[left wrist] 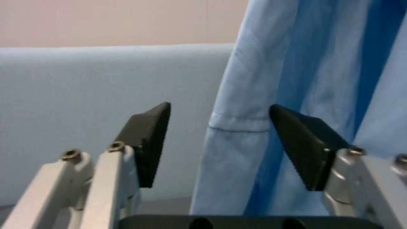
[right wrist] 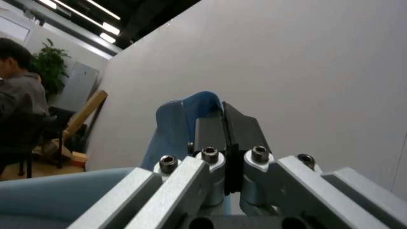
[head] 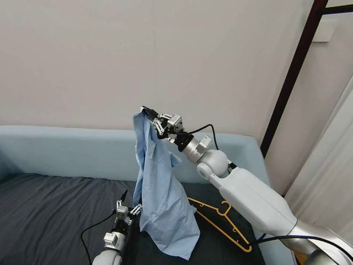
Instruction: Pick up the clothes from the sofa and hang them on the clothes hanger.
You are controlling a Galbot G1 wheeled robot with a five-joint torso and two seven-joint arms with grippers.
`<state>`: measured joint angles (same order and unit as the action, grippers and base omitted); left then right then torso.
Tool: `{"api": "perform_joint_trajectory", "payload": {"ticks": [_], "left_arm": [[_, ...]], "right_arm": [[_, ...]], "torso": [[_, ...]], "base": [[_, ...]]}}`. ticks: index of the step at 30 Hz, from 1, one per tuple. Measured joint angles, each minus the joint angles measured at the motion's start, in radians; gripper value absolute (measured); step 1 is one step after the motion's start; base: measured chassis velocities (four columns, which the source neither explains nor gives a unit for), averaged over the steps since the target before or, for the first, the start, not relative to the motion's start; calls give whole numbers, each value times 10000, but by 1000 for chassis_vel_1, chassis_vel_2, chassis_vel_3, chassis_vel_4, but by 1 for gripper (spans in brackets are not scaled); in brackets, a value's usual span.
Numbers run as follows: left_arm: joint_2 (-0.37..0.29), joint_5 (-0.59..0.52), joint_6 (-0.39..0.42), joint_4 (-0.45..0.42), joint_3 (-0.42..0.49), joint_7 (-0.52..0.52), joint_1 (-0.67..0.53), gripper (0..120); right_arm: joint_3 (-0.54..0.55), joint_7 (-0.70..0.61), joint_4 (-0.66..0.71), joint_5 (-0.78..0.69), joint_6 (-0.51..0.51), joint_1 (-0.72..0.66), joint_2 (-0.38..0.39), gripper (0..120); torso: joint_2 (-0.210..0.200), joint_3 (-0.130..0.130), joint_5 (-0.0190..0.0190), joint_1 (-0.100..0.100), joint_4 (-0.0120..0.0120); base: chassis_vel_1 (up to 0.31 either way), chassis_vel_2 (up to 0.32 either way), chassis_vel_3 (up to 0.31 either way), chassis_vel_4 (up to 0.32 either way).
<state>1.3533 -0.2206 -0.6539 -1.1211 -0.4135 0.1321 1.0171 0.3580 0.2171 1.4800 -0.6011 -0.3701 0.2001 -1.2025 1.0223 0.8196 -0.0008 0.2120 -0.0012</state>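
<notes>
A light blue shirt (head: 160, 193) hangs in the air above the sofa, held up by its top edge. My right gripper (head: 148, 114) is shut on that top edge, and the cloth (right wrist: 184, 119) bunches around its black pads (right wrist: 222, 129). My left gripper (head: 128, 200) is low in front of the sofa, open, right beside the shirt's lower part. In the left wrist view a fold of the shirt (left wrist: 299, 86) hangs between and just beyond the open fingers (left wrist: 149, 138). An orange clothes hanger (head: 220, 218) lies on the dark seat cushion to the right of the shirt.
The sofa has a pale blue back (head: 66, 149) and a dark grey seat (head: 49, 210). A plain wall rises behind it. A dark pole (head: 292, 72) and a pale curtain (head: 331, 182) stand at the right.
</notes>
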Motion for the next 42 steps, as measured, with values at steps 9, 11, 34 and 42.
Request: {"api": "perform_joint_trajectory", "payload": {"ticks": [9,11,34,42], "left_arm": [[65,-118,-1,-206,-49,-121,172,27],[66,-121,-63,-343,-119,-122,288,18],[-4040,-5342,2017,-8171,-1086,-1927,510,0],[-5326,-7537,2699,-9335,-1474,-2080,34,0]], "right_arm": [[56,-34,62,0,3,-35,-13,0],[56,-79,73,5,3,-37,21,0],[-1158,-955,-141,-998,577,-401,1518,0],[-1623,-910,10,-1508,596,-818,1669,0]], "torso": [[0,0,0,0,-1],[0,0,-1,0,-1],[0,0,2,-1,0],[0,-1,1,-1,-4]], "base": [[0,0,0,0],[0,0,0,0],[0,0,0,0],[0,0,0,0]]}}
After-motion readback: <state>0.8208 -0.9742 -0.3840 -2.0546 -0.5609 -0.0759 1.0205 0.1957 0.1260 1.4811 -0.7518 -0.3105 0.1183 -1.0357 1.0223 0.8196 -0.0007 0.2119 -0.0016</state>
